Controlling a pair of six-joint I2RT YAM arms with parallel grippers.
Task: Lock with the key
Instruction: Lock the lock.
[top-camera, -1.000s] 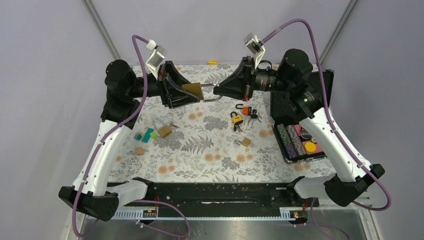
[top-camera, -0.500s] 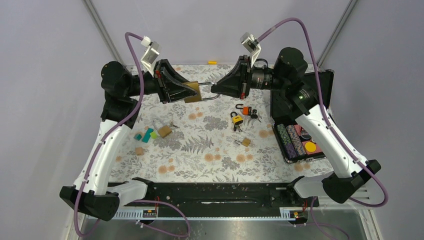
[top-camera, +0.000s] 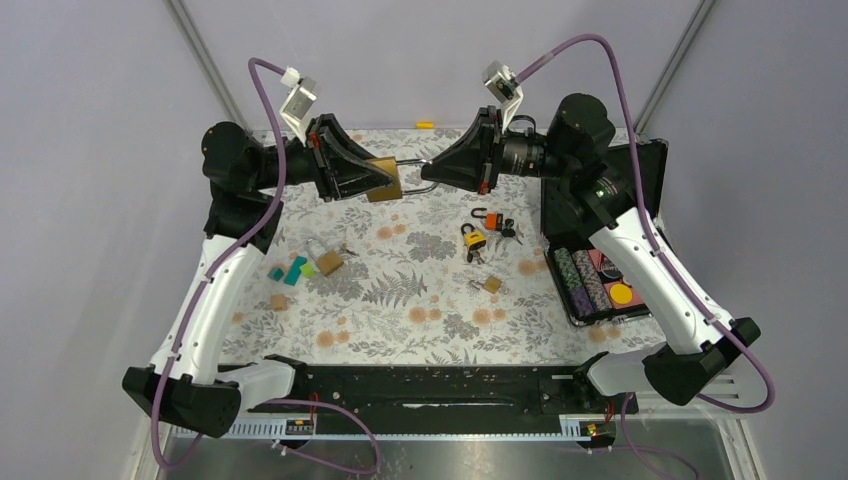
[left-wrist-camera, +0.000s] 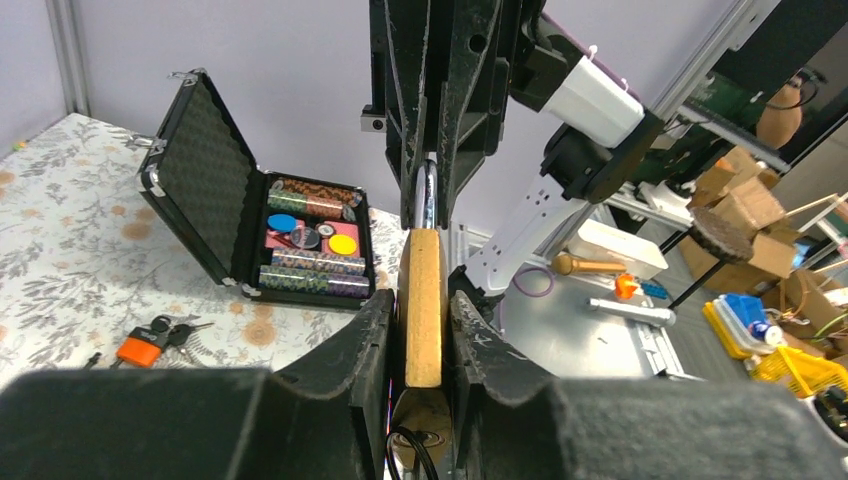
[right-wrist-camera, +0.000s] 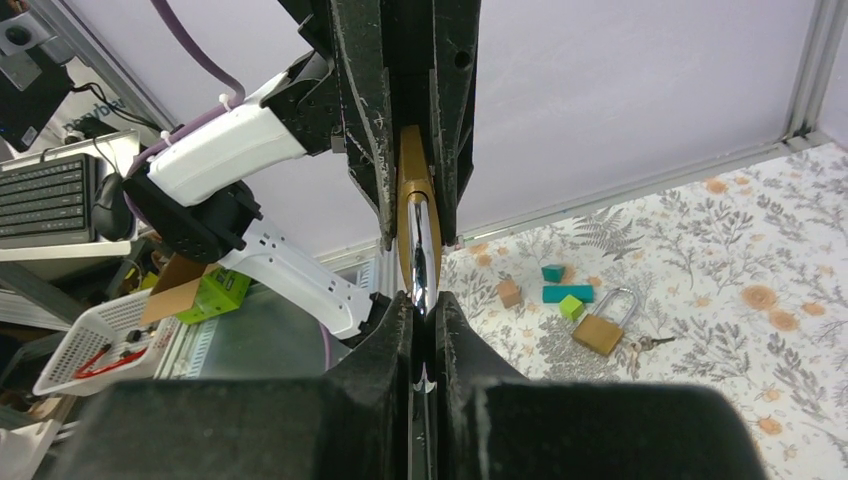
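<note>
A brass padlock (top-camera: 385, 180) hangs in the air between both arms above the far part of the table. My left gripper (top-camera: 378, 182) is shut on its brass body (left-wrist-camera: 424, 300); a key ring shows under the body in the left wrist view. My right gripper (top-camera: 436, 175) is shut on the padlock's silver shackle (right-wrist-camera: 421, 255), facing the left gripper. The shackle (top-camera: 418, 178) spans the gap between the two grippers. Whether the shackle is seated in the body is hidden by the fingers.
On the flowered cloth lie another brass padlock with keys (top-camera: 326, 260), an orange padlock (top-camera: 474, 238), a yellow padlock with keys (top-camera: 497, 222), a small brass lock (top-camera: 491, 284), coloured blocks (top-camera: 291, 272) and an open black case of poker chips (top-camera: 596, 280) at the right.
Both arms stayed nearly still over the last second; since half a second ago they barely moved. The left gripper closed further; the right grip stayed the same.
</note>
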